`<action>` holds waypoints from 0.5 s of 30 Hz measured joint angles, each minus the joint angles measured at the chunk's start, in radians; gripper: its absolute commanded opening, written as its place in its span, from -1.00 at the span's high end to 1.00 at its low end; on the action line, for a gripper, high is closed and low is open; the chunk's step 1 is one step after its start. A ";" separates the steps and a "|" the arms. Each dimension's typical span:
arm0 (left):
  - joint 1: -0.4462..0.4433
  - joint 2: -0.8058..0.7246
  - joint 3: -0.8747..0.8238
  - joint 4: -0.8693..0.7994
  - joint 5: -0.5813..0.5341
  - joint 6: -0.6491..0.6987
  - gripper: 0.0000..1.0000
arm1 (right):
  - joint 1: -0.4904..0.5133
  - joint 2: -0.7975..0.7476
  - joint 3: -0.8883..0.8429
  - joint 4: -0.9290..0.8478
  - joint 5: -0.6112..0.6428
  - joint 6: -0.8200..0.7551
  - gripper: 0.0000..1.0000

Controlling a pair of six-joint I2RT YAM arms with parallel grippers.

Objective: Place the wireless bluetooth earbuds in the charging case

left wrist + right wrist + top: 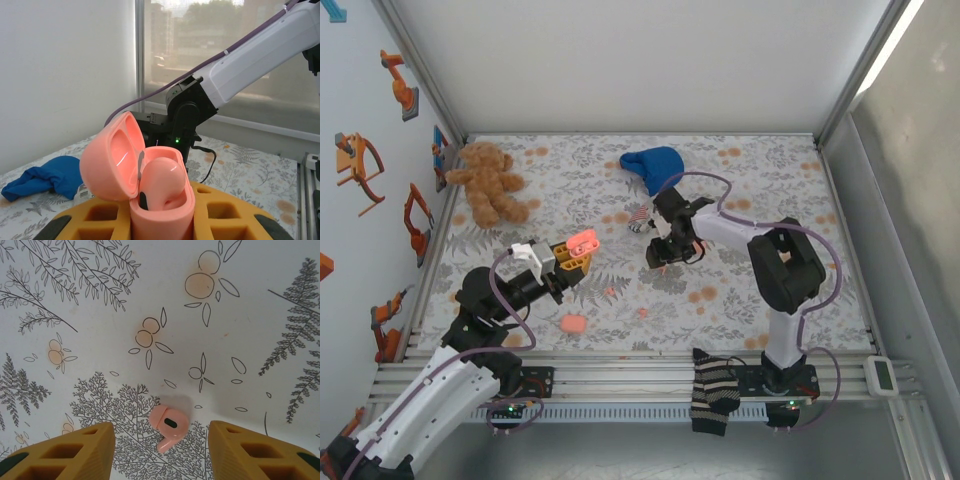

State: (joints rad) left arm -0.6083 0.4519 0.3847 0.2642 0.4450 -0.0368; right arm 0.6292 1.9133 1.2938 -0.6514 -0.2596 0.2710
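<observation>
Floral-print cloth covers the desk, and much of what matters on it is small or partly covered. From above, the left hand is pinched on the charging case, whose base is buried between the yellow fingers; the inside of the case cannot be read from there. The left wrist view shows the lid tipped open and one earbud seated in the case, its lower part hidden by the case wall. Right of the case, the right hand hangs low over the cloth, its fingers too small to judge from above. Its wrist view shows them spread, with a second earbud lying on the cloth between them, touched by neither. Nearer than the case lie a tiny pink nub and another nub, too small to make out, and a larger pink lump. A blue cloth lies beyond the case.
</observation>
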 measured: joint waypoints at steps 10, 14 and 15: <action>0.000 0.013 0.000 0.000 0.000 0.000 1.00 | 0.006 0.022 0.008 -0.017 0.018 -0.009 0.09; 0.000 0.027 0.000 0.000 0.000 0.000 1.00 | 0.010 0.036 0.013 -0.018 0.018 -0.013 0.15; 0.000 0.031 0.000 0.000 0.000 0.000 1.00 | 0.012 0.040 0.014 -0.018 0.018 -0.013 0.16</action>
State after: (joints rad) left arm -0.6083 0.4824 0.3847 0.2642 0.4450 -0.0364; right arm 0.6415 1.9533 1.3075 -0.6693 -0.2413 0.2577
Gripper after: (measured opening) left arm 0.235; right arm 0.430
